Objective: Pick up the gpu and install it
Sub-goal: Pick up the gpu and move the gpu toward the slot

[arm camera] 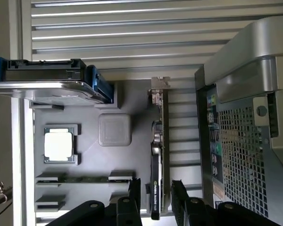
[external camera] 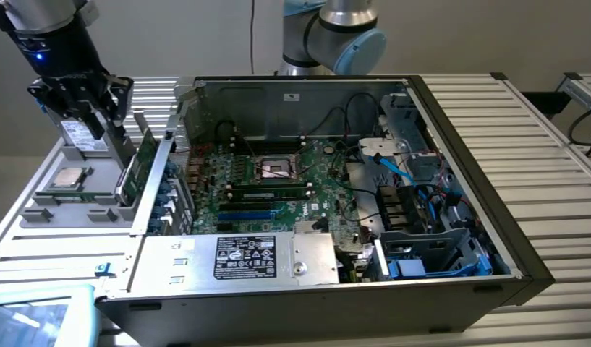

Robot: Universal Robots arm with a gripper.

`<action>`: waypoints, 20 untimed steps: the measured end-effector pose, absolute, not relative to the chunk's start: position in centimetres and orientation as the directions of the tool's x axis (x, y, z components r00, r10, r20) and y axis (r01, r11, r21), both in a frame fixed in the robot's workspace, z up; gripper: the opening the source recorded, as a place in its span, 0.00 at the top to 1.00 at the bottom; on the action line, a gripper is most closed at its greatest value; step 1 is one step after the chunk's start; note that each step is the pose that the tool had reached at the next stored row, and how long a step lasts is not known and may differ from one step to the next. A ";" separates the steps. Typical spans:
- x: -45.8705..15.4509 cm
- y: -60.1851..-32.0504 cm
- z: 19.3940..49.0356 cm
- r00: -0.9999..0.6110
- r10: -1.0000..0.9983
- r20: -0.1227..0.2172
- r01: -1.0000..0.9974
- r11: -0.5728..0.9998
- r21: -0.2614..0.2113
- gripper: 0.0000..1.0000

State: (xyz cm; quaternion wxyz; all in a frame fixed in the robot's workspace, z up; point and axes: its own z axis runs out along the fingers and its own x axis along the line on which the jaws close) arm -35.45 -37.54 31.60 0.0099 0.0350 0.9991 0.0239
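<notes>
The gpu [external camera: 139, 170] stands on its long edge in a slot of the grey parts tray [external camera: 44, 210], just off the open computer case's [external camera: 450, 108] wall at the exterior view's left. My gripper [external camera: 100, 126] hangs over the tray, above the card. In the wrist view the gpu [arm camera: 158, 141] is a thin dark strip with a metal bracket at one end. My gripper [arm camera: 155, 184] is open, with one finger on each side of the card's near end and a gap between the fingers [arm camera: 134, 188] and the card. The green motherboard [external camera: 266, 181] lies inside the case.
The tray also holds a processor [arm camera: 60, 145], a memory stick [arm camera: 85, 179] and a drive with blue rails [arm camera: 47, 77]. The case's perforated back panel [arm camera: 245, 141] rises close beside the card. A power supply [external camera: 247, 256] and cables [external camera: 401, 170] crowd the case. The arm's base [external camera: 324, 36] stands behind.
</notes>
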 end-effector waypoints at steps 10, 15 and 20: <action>-34.9 -37.5 29.8 -0.997 0.070 -0.018 0.069 0.996 0.049 0.60; -34.9 -37.6 28.9 -0.997 0.070 -0.018 0.069 0.996 0.049 0.60; -34.9 -37.5 28.0 -0.997 0.070 -0.018 0.069 0.996 0.049 0.60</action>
